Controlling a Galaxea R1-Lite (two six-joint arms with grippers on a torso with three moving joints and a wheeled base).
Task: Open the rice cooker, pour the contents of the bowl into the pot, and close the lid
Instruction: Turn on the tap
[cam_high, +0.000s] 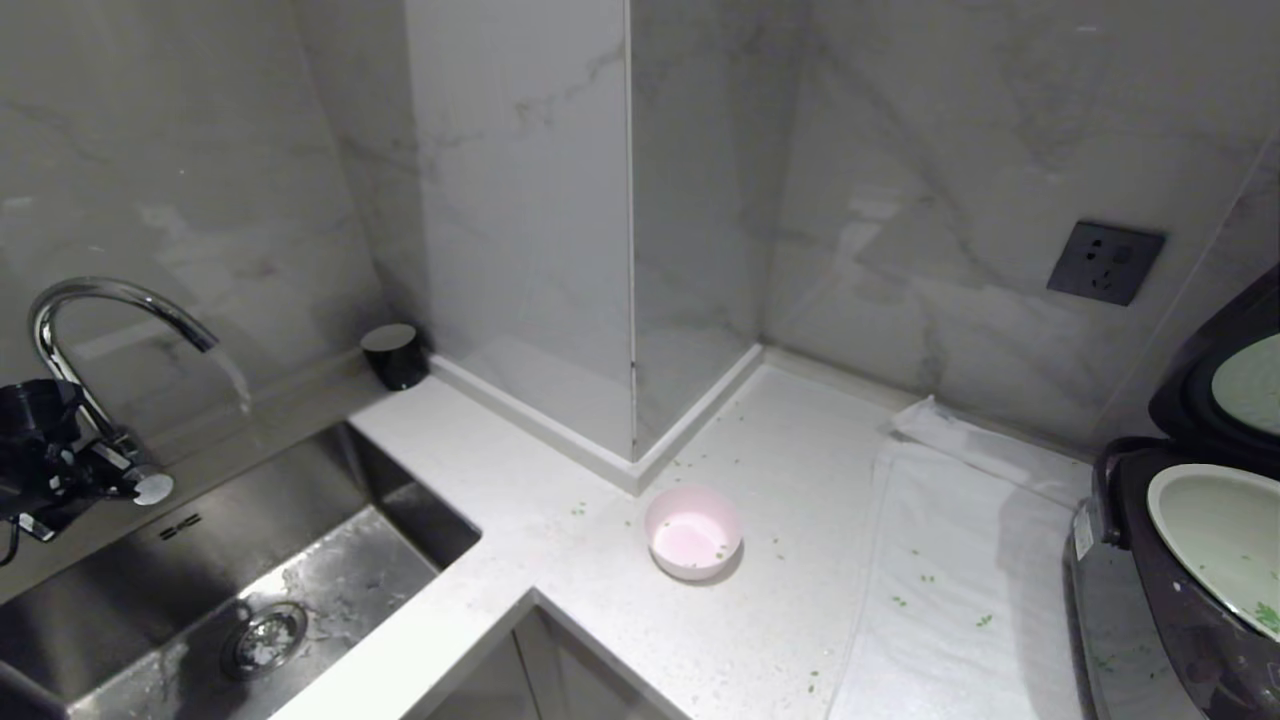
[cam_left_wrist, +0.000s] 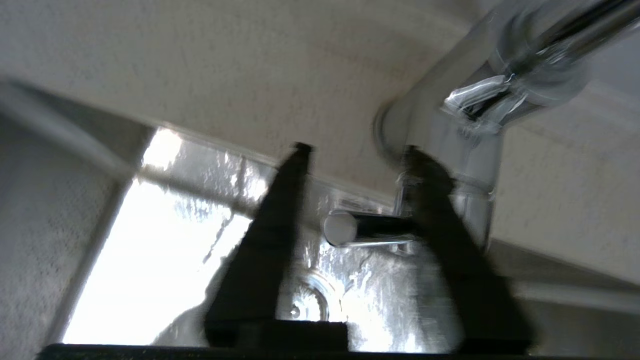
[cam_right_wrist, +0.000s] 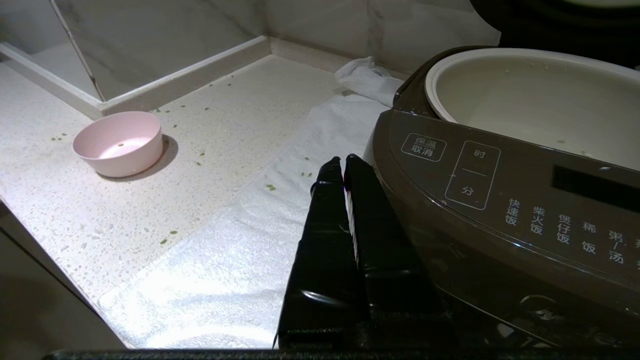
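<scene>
The dark brown rice cooker (cam_high: 1150, 610) stands at the counter's right edge with its lid (cam_high: 1215, 330) raised. Its pale pot (cam_high: 1215, 540) holds a few green bits of the contents (cam_high: 1265, 615). The pink bowl (cam_high: 693, 532) sits upright mid-counter, nearly empty, with some green specks inside. My left gripper (cam_left_wrist: 357, 149) is far left over the sink, open, and the faucet lever (cam_left_wrist: 350, 227) lies between its spread fingers. My right gripper (cam_right_wrist: 341, 159) is shut and empty, raised beside the cooker's front panel (cam_right_wrist: 500, 200). The bowl (cam_right_wrist: 119, 142) sits apart from it across the counter.
A chrome faucet (cam_high: 120, 310) arches over the steel sink (cam_high: 300, 590) at left. A black cup (cam_high: 395, 355) stands by the wall corner. A white towel (cam_high: 960, 580) lies under and beside the cooker. Green bits are scattered on counter and towel. A wall socket (cam_high: 1105, 262) is at right.
</scene>
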